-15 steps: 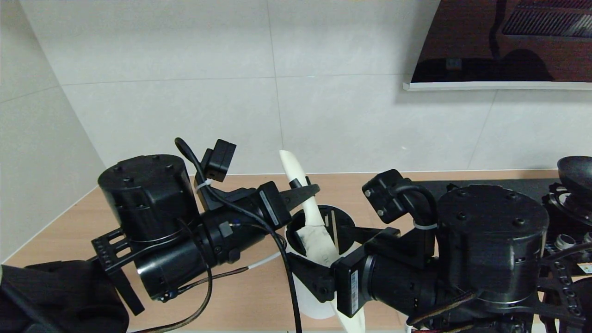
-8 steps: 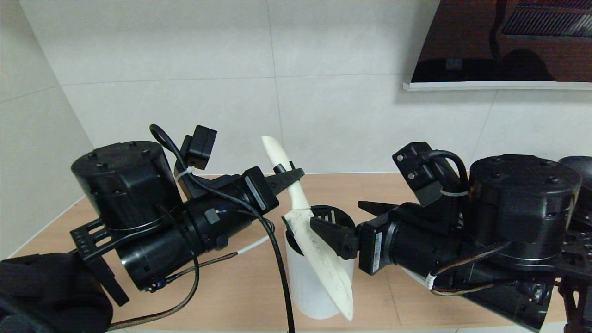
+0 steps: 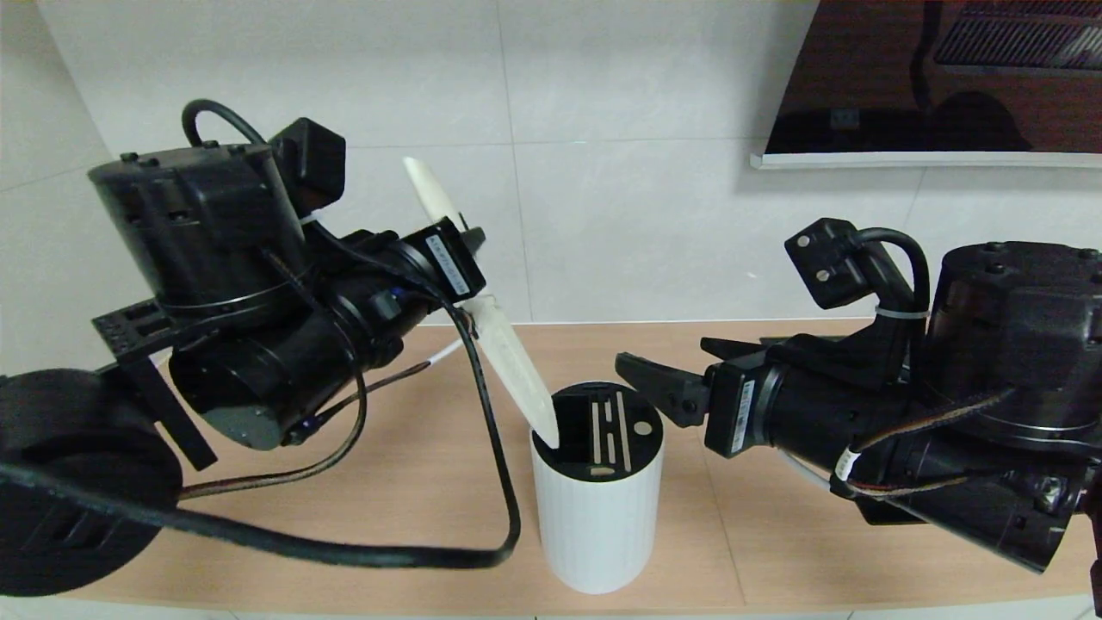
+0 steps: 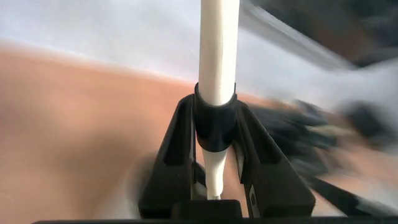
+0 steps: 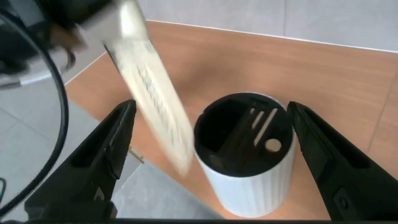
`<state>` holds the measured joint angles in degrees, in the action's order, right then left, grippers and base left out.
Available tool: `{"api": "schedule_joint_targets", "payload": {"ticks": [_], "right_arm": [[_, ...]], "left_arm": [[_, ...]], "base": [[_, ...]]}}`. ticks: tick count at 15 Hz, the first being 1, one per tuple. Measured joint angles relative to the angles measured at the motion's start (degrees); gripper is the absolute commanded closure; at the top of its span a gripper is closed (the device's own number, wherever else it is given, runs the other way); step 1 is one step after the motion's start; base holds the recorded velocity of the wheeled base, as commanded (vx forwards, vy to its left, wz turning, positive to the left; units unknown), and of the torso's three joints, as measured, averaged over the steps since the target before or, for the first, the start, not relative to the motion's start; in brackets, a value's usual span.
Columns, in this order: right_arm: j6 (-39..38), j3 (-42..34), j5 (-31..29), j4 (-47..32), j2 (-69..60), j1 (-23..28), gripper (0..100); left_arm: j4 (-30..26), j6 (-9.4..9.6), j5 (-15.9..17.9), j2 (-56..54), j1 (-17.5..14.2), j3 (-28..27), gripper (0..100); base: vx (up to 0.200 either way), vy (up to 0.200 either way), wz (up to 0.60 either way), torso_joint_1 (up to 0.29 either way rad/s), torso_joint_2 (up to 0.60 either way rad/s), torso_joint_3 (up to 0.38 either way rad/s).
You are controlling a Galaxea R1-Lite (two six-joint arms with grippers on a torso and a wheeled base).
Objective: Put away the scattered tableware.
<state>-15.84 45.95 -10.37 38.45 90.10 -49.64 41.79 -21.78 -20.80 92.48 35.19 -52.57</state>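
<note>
One utensil in play: your left gripper (image 3: pixel 465 275) was clamped on the cream-white plastic knife (image 3: pixel 516 370), its tip at the big opening of the white ribbed cylinder holder (image 3: pixel 598 517), bottom centre. Right gripper (image 3: pixel 663 355) sat wide open, mid-right. You probably wanted the knife more upright before lowering and letting go.

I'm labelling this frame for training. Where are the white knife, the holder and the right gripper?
white knife (image 3: pixel 514 366), head view, middle of the blade.
holder (image 3: pixel 594 525), head view, its white side wall.
right gripper (image 5: pixel 211 104), right wrist view, midway between its fingertips.
</note>
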Motion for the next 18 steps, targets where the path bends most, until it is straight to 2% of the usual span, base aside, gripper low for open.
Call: {"api": "schedule_joint_targets", "payload": {"ticks": [1, 2, 4, 5, 9, 12, 18], "right_arm": [[0.00, 0.02, 0.00, 0.00, 0.09, 0.17, 0], [0.02, 0.00, 0.01, 0.00, 0.15, 0.26, 0], [0.00, 0.02, 0.01, 0.02, 0.35, 0.30, 0], [0.02, 0.02, 0.01, 0.02, 0.52, 0.37, 0], [0.02, 0.07, 0.00, 0.02, 1.27, 1.02, 0], [0.07, 0.09, 0.01, 0.02, 1.55, 1.13, 0], [0.07, 0.09, 0.00, 0.02, 1.90, 1.16, 0]], "left_arm": [[3.89, 5.03, -3.64, 0.74, 0.48, -0.13, 100], [8.07, 8.24, -6.07, 1.43, 1.44, 0.91, 100], [18.18, 13.52, -7.36, 2.50, 3.47, 3.60, 100], [21.54, 15.27, -7.63, 3.00, 4.52, 4.58, 100], [22.42, 15.76, -8.05, 5.75, 7.72, 5.50, 100], [22.46, 15.88, -11.00, 7.72, 9.51, 4.64, 100], [22.31, 15.93, -12.40, 10.17, 10.42, 3.97, 100]], "base": [[0.000, 0.000, 0.00, 0.000, 0.00, 0.000], [0.000, 0.000, 0.00, 0.000, 0.00, 0.000], [0.000, 0.000, 0.00, 0.000, 0.00, 0.000], [0.000, 0.000, 0.00, 0.000, 0.00, 0.000], [0.000, 0.000, 0.00, 0.000, 0.00, 0.000], [0.000, 0.000, 0.00, 0.000, 0.00, 0.000], [0.000, 0.000, 0.00, 0.000, 0.00, 0.000]]}}
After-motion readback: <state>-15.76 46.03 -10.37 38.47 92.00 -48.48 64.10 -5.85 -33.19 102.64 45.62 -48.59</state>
